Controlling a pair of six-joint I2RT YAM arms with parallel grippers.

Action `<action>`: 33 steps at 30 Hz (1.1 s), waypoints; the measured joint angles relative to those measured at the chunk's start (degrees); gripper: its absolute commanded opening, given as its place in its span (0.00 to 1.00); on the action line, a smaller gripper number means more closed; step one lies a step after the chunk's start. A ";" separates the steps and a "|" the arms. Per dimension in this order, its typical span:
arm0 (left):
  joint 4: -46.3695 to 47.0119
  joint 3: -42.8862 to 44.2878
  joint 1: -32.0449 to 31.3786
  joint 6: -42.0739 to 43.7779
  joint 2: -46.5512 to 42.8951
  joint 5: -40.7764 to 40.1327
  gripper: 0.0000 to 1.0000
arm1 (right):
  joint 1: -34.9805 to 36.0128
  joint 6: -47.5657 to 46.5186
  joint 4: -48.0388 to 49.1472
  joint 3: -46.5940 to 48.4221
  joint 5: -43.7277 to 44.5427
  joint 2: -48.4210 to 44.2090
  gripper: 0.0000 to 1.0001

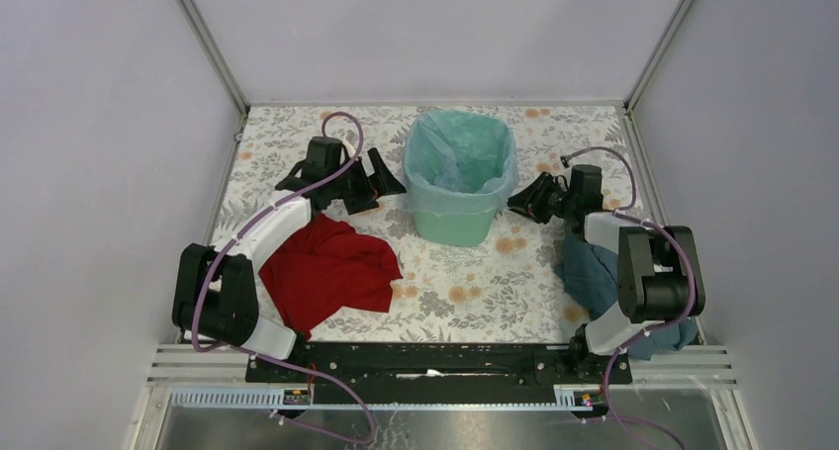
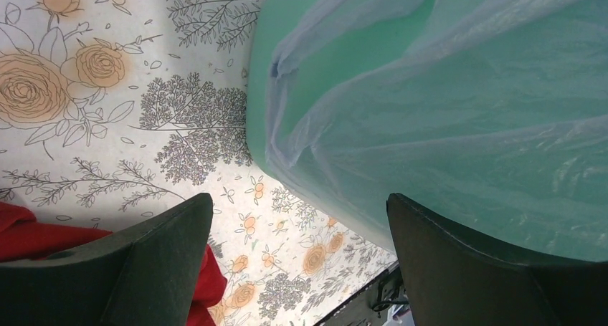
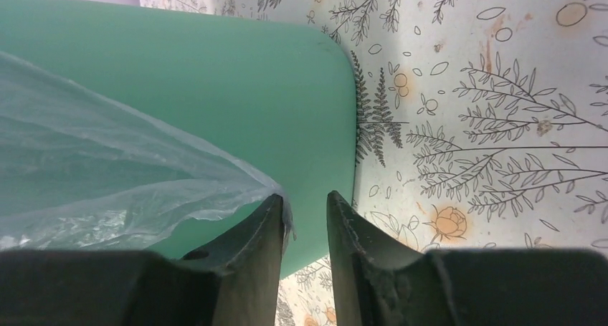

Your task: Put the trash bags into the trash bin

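Note:
The mint-green trash bin (image 1: 457,216) stands at the middle back of the table, lined with a translucent trash bag (image 1: 463,151) whose edge hangs over the rim. My left gripper (image 1: 381,195) is open and empty just left of the bin. In the left wrist view its jaws (image 2: 301,211) stand wide apart, with the bin (image 2: 259,68) and bag (image 2: 466,111) ahead. My right gripper (image 1: 512,203) is at the bin's right side. In the right wrist view its jaws (image 3: 305,197) are narrowly apart, and the bag's edge (image 3: 86,168) touches the left fingertip against the bin (image 3: 215,75).
A red cloth (image 1: 331,267) lies crumpled at the front left under the left arm and shows in the left wrist view (image 2: 29,236). A dark teal cloth (image 1: 592,272) lies at the front right beside the right arm. The tablecloth (image 1: 475,282) is floral.

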 measured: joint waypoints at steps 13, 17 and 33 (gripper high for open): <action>-0.68 -0.83 -0.24 1.75 -0.44 -4.11 0.99 | 1.84 -13.49 -30.60 7.23 16.70 -20.44 0.94; -1.09 -2.60 -0.24 2.38 -1.84 -5.03 0.99 | 8.15 -15.69 -38.21 7.54 24.02 -26.71 0.95; -5.05 -8.35 -0.24 5.95 -13.81 -7.58 0.99 | 44.33 -12.81 -46.16 3.54 35.98 -41.35 1.00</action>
